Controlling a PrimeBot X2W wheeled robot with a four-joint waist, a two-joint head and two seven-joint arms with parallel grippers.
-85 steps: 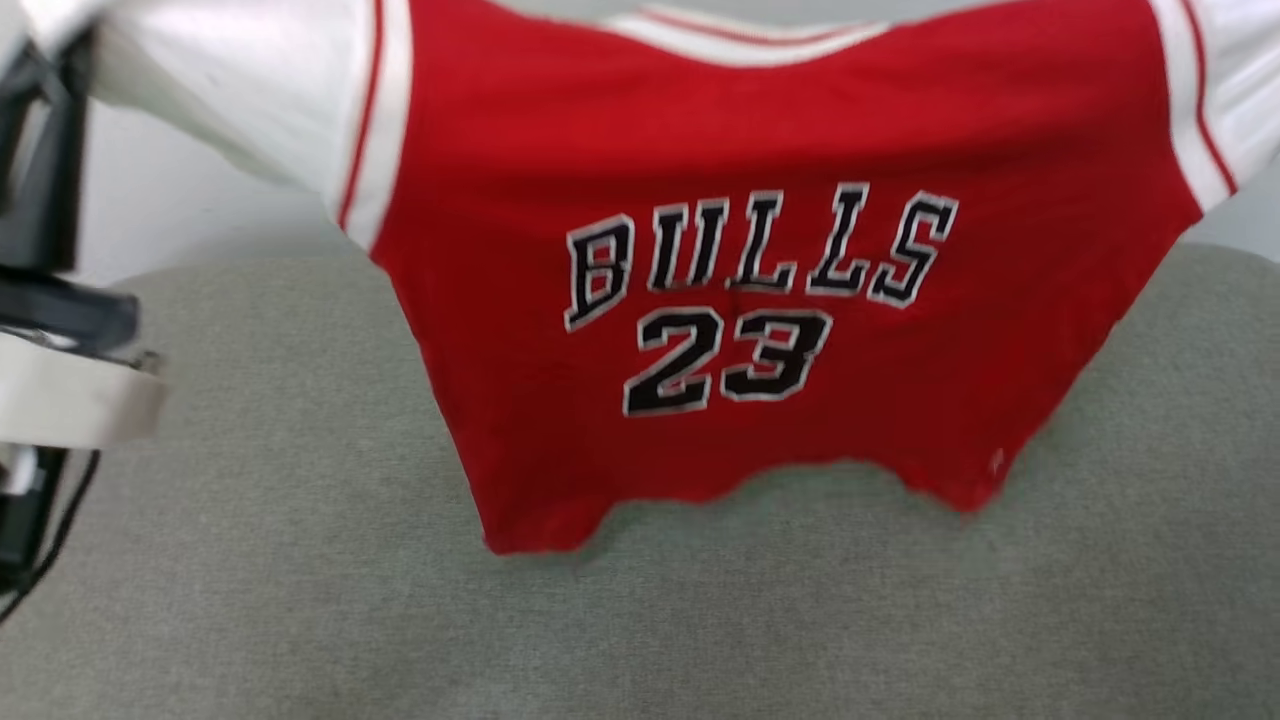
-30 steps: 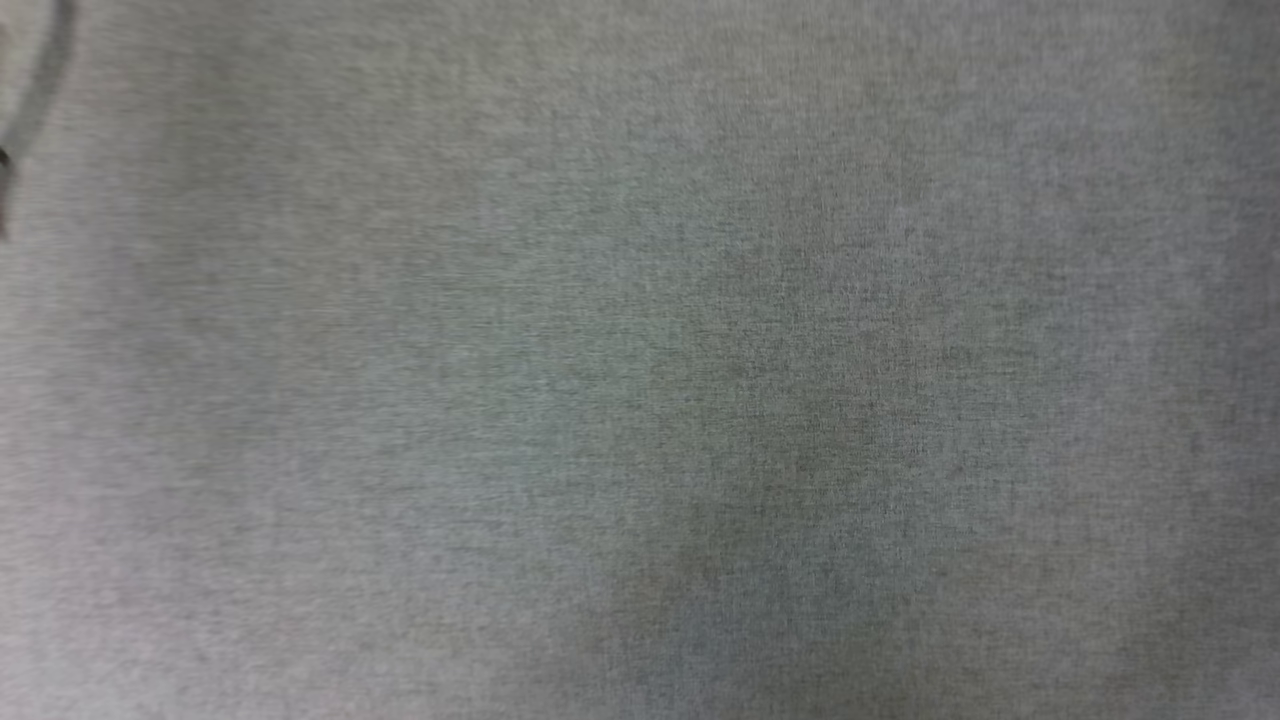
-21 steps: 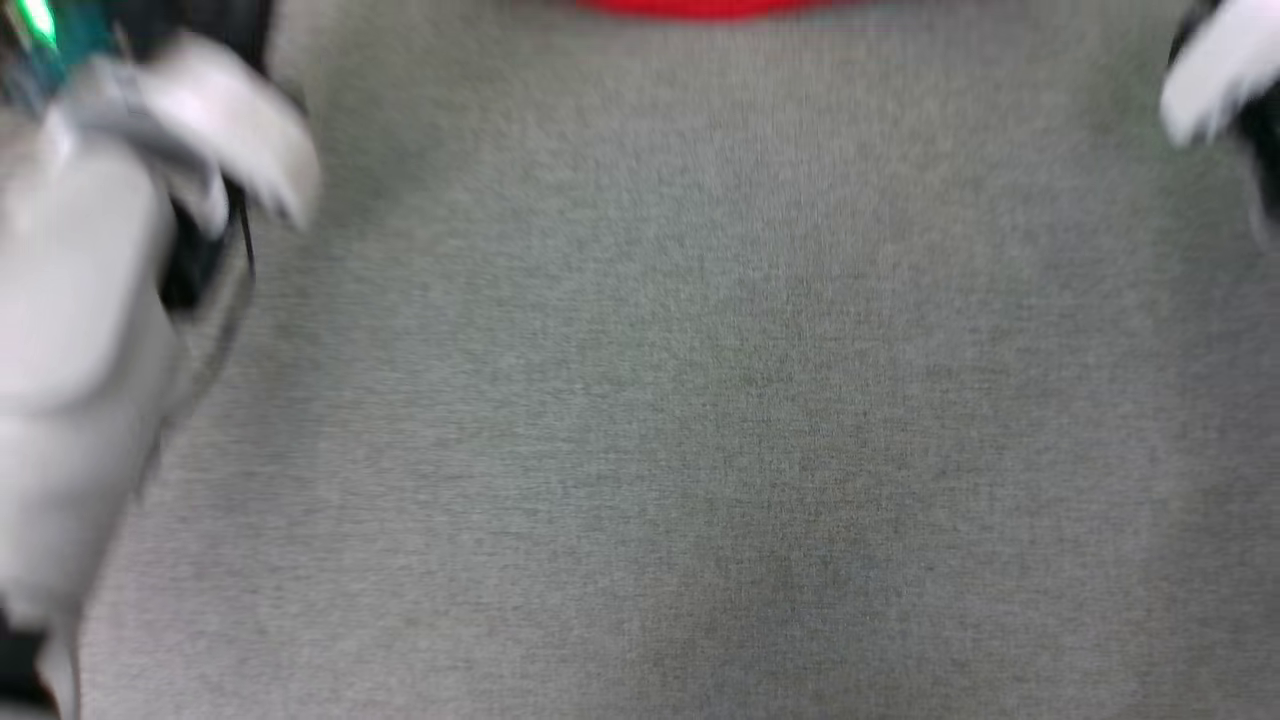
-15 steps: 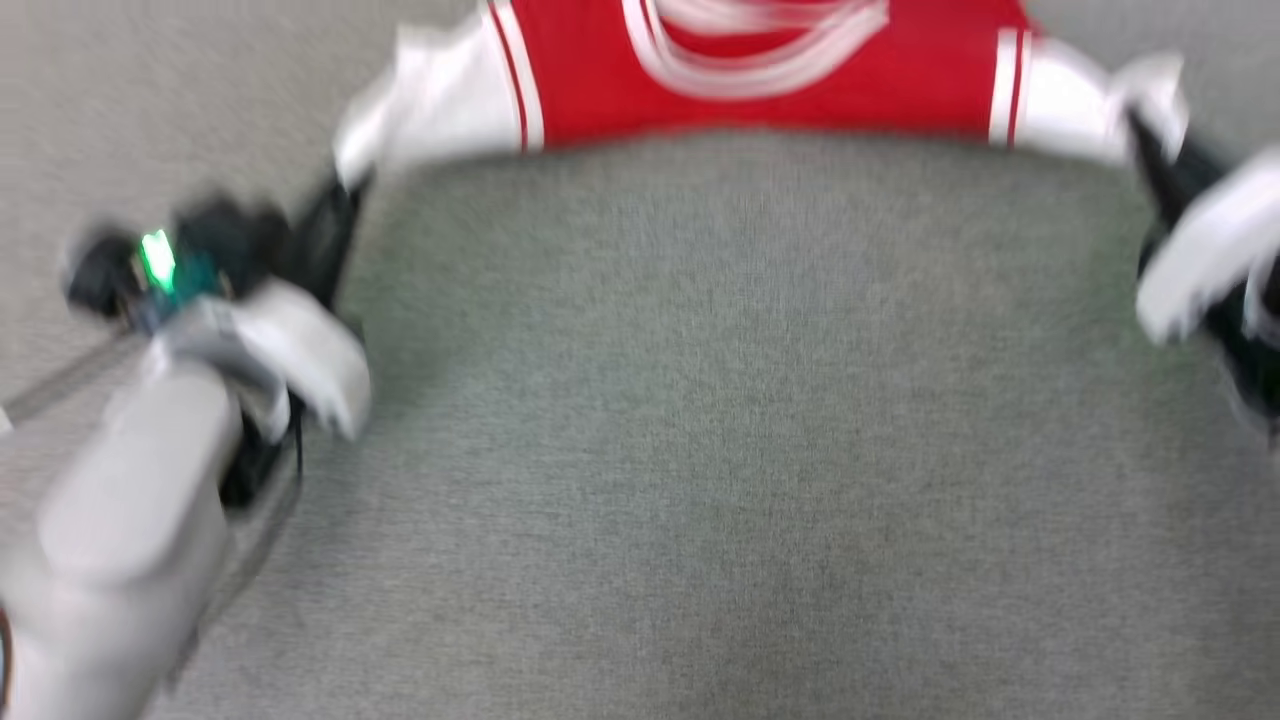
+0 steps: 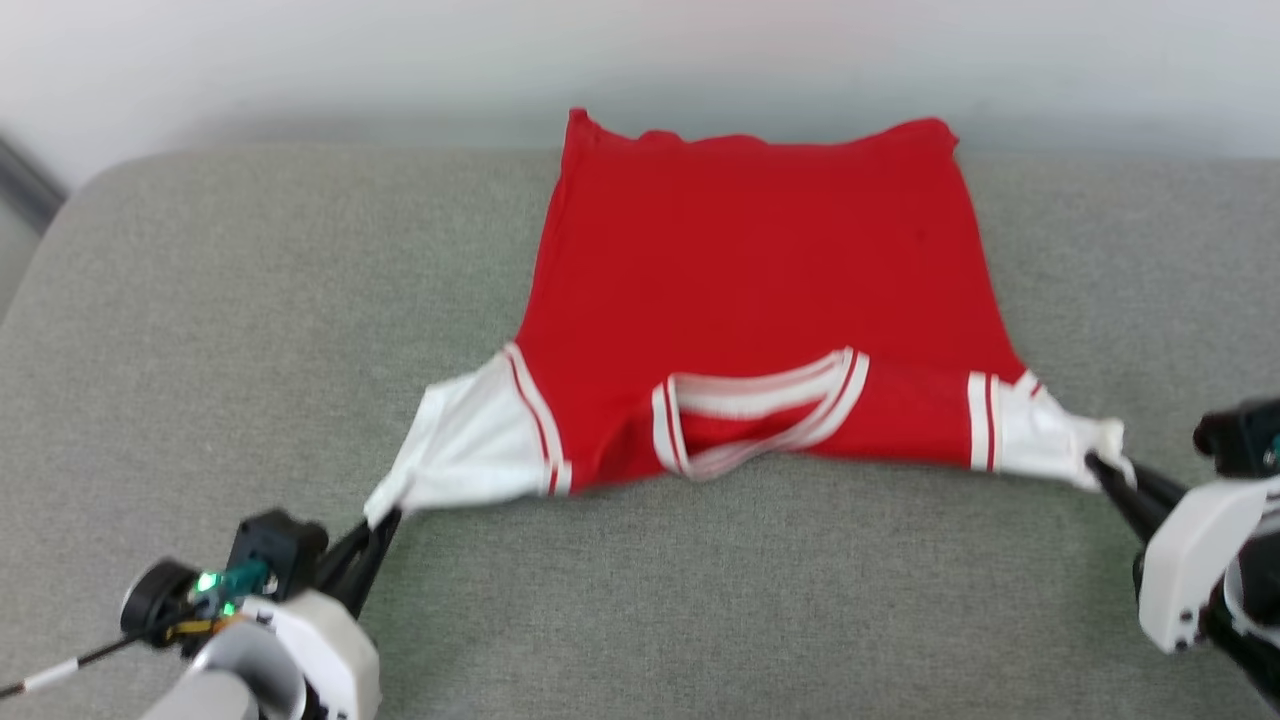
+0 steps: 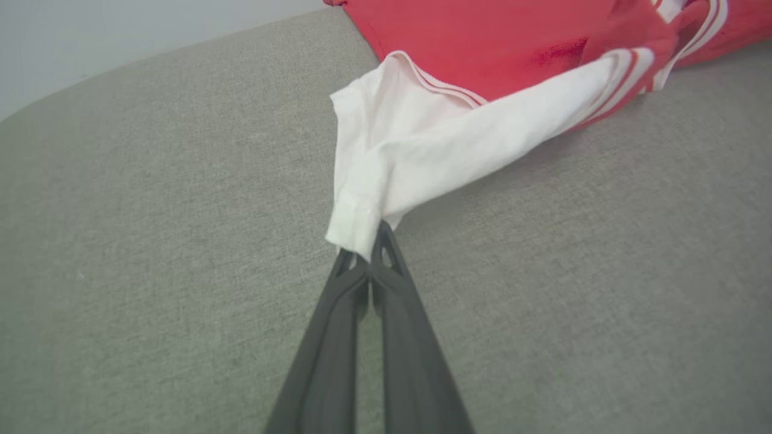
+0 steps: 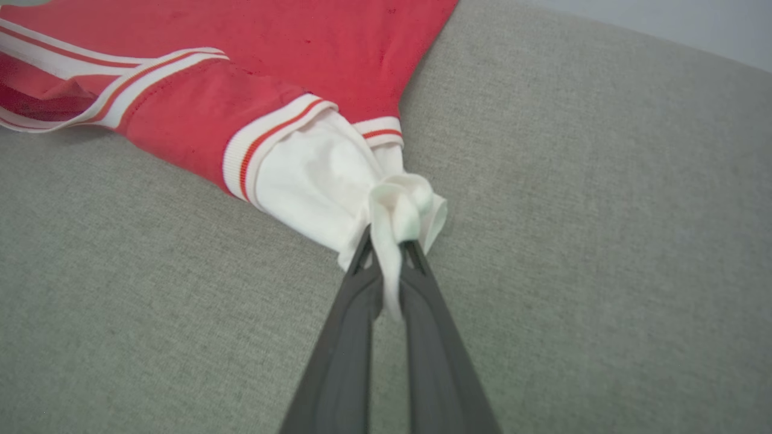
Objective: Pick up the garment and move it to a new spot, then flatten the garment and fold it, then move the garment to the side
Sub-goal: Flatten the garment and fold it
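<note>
Cushion point(image 5: 200, 300) cloth, grey and plain, is under everything, and a pale wall point(image 5: 300, 60) stands behind its far edge. At the near left a thin cable point(image 5: 55, 672) sticks out by my arm, and a small green light point(image 5: 207, 582) glows on my wrist.

The shirt point(image 5: 760, 280) lies in the middle of the cushion, plain red side up. Its bottom edge is far from me, close to the wall, and its striped collar point(image 5: 760, 410) is near me. My left gripper point(image 5: 385, 520) is pinched tight on the end of the white left sleeve point(image 5: 470, 450). My right gripper point(image 5: 1098, 468) is pinched tight on the bunched end of the white right sleeve point(image 5: 1040, 435). Both sleeves are pulled out sideways.

Almost three seconds ago the shirt hung in the air and I could read BULLS and 23. Now it lies down and those letters are out of sight. Half a second ago I saw just its near part at the top of my head view. My head has moved, and now I see all of it.
</note>
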